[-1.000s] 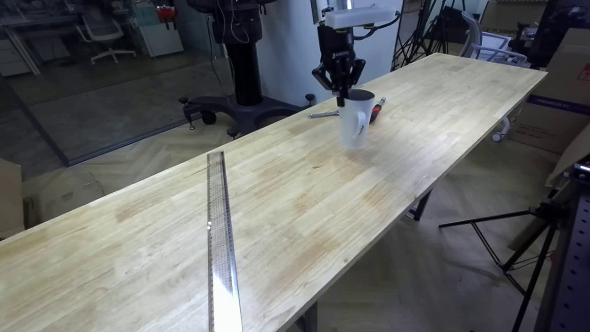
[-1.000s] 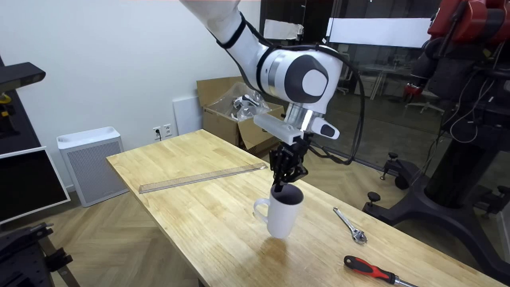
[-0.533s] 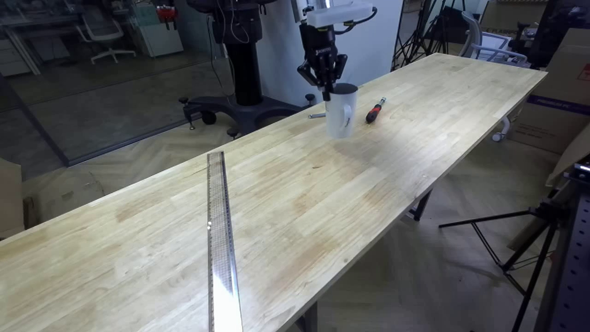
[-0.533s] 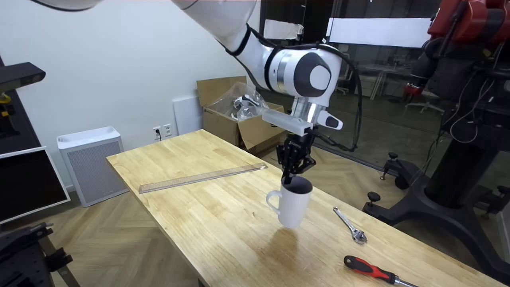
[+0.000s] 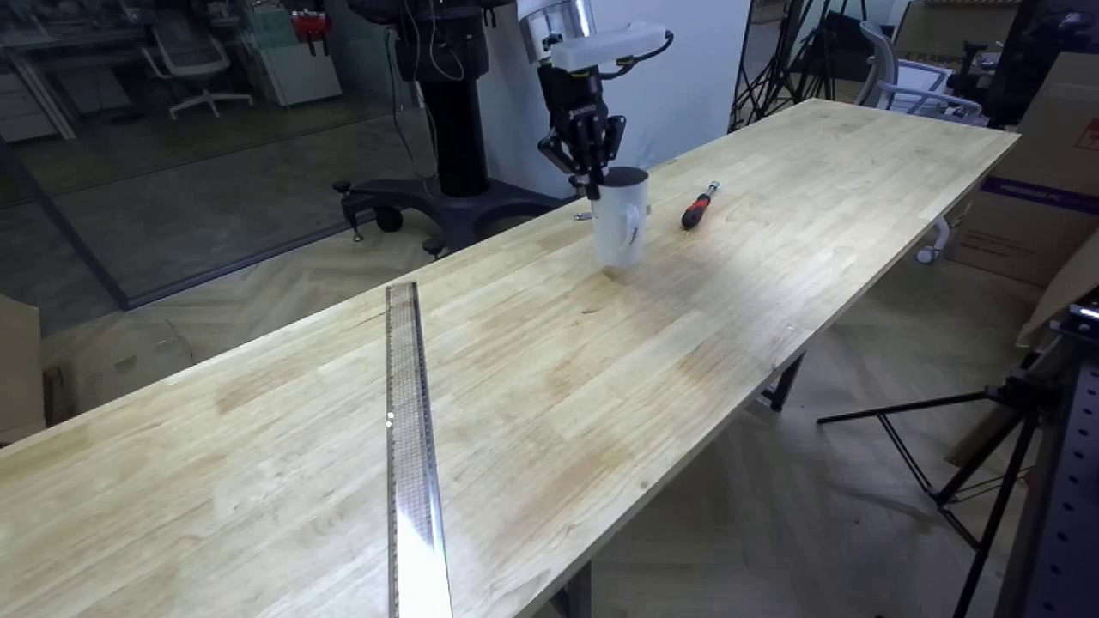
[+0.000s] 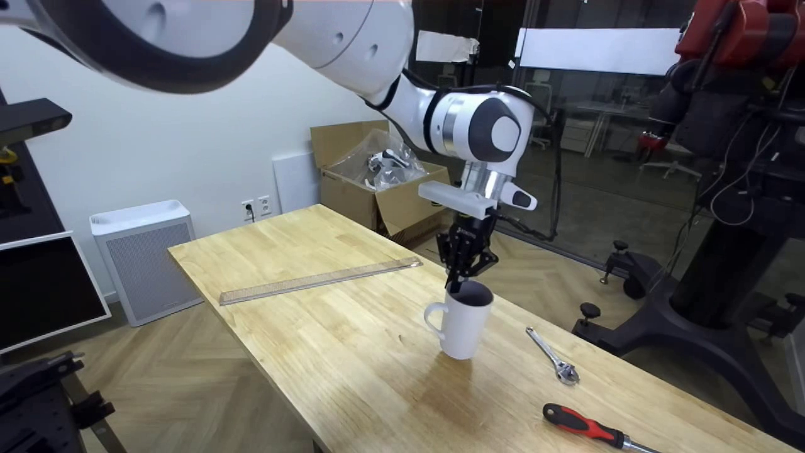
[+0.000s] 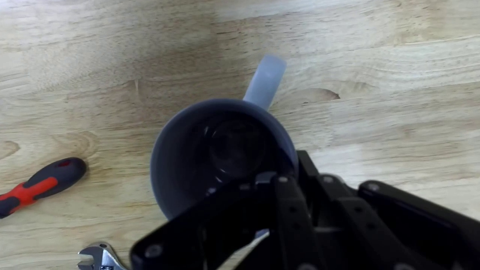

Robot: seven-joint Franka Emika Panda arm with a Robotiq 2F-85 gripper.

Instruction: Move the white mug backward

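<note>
The white mug (image 5: 616,232) hangs upright from my gripper (image 5: 593,190), seemingly just above the wooden table (image 5: 532,412). In an exterior view the mug (image 6: 464,330) has its handle to the left, and its shadow lies on the wood below. My gripper (image 6: 454,287) is shut on the mug's wall at the rim, one finger inside and one outside. In the wrist view the mug (image 7: 165,165) shows its dark inside and handle, and my gripper (image 7: 294,168) pinches the rim's right side. The inner fingertip is hard to see in the dark.
A red and black screwdriver (image 6: 585,426) lies on the table; it also shows in the wrist view (image 7: 41,183). A wrench (image 6: 556,358) lies near the table edge, mostly hidden behind the mug in an exterior view (image 5: 583,216). A long clear ruler (image 5: 416,446) crosses the table.
The gripper has carried the mug away from the screwdriver, toward the ruler end and the wrench-side table edge. In the last half second the mug has come down slightly.
</note>
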